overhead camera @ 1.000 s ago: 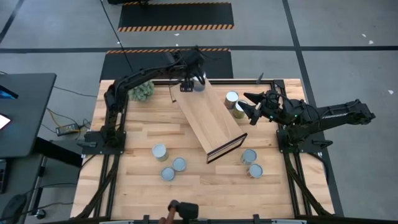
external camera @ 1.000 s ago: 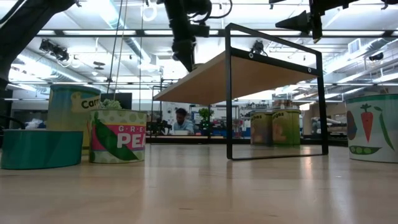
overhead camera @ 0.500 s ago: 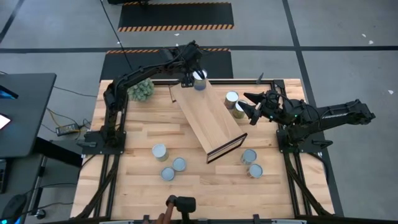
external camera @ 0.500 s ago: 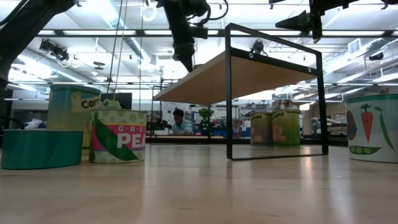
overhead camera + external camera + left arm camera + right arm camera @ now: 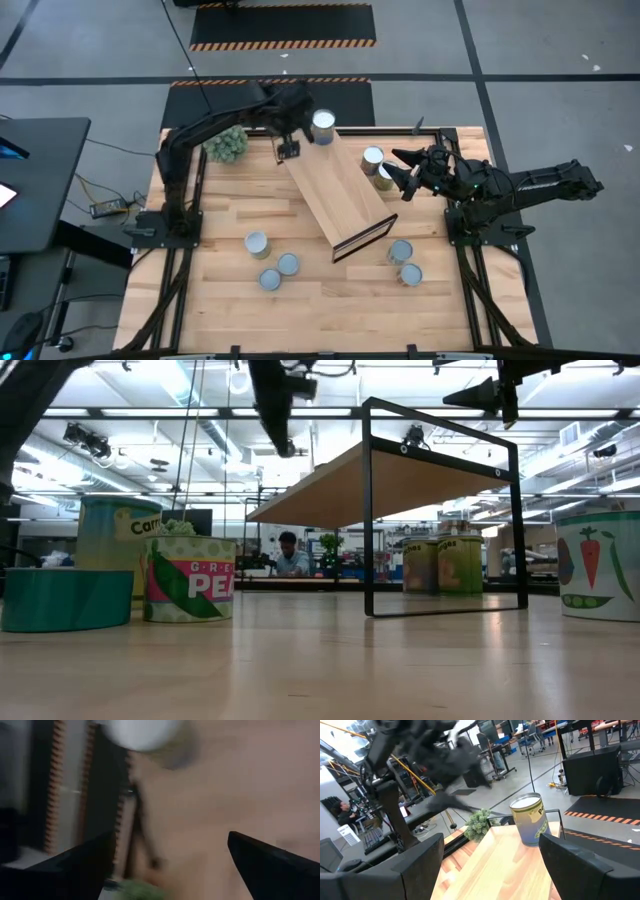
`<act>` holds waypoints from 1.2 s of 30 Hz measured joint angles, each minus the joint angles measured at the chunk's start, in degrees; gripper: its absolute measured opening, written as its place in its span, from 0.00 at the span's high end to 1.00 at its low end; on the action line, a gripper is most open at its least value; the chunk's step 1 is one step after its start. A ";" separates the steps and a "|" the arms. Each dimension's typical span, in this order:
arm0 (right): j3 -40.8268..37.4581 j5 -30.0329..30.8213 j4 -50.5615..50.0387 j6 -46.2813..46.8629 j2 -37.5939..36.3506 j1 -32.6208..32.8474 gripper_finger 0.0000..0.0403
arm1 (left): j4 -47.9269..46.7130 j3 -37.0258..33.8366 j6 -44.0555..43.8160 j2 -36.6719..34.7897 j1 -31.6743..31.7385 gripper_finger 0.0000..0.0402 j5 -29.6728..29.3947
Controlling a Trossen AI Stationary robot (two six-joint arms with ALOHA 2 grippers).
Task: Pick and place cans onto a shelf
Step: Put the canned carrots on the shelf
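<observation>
Left hand open — beside shelf on wooden table

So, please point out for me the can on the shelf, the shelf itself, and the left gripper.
can on the shelf (image 5: 323,125), high view, its silvery round top.
shelf (image 5: 335,185), high view, bare middle of the wooden board.
left gripper (image 5: 288,149), high view, between its fingertips.

From table height I read "Carr" on the tall can at left, and "GRE" over "PEA" on the pea-pictured can beside it.
</observation>
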 joint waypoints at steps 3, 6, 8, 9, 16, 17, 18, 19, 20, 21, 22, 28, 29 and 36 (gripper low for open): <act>0.00 -0.40 0.00 -0.13 -0.02 0.00 0.17 | -5.42 0.00 -5.46 -2.32 -1.87 0.03 2.06; 0.00 -1.52 0.07 -0.15 -0.02 0.00 0.17 | -6.90 -0.47 -10.63 -5.22 -3.64 0.03 4.70; 0.00 -1.92 0.23 -0.15 -0.02 0.00 0.17 | -7.16 -1.94 -13.22 -7.81 -4.94 0.03 6.96; 0.00 -1.92 0.36 -0.15 -0.02 0.00 0.17 | -7.04 -2.74 -13.84 -9.06 -5.83 0.03 7.26; 0.02 -1.92 0.42 -0.59 -0.02 0.00 0.17 | -5.18 -18.76 -20.04 -20.36 -11.48 0.03 10.53; 0.02 -1.92 0.40 -0.59 -0.02 0.00 0.17 | -4.35 -21.68 -21.51 -22.31 -12.48 0.03 11.51; 0.02 -1.92 0.42 -0.59 -0.02 0.00 0.17 | -3.37 -24.53 -23.05 -24.20 -13.46 0.03 12.32; 0.02 -1.92 0.44 -0.59 -0.02 0.00 0.17 | -2.70 -27.29 -24.62 -26.07 -14.50 0.03 13.13; 0.02 -1.92 0.42 -0.59 -0.02 0.00 0.17 | -2.21 -29.71 -26.30 -27.81 -15.52 0.03 13.84; 0.02 -1.92 0.42 -0.59 -0.02 0.00 0.17 | -1.68 -32.07 -28.16 -29.46 -16.46 0.03 14.26; 0.02 -1.92 0.42 -0.59 -0.02 0.00 0.17 | -1.25 -34.23 -30.06 -31.04 -17.28 0.03 14.47; 0.02 -1.92 0.42 -0.59 -0.02 0.00 0.17 | -0.13 -45.30 -42.64 -38.29 -21.81 0.03 16.34; 0.02 -1.92 0.41 -0.59 -0.01 0.00 0.17 | 1.05 -47.05 -44.19 -39.07 -22.67 0.03 16.75; 0.02 -1.92 0.38 -0.21 -0.02 0.00 0.17 | 9.17 -58.37 -49.32 -41.64 -30.09 0.03 20.93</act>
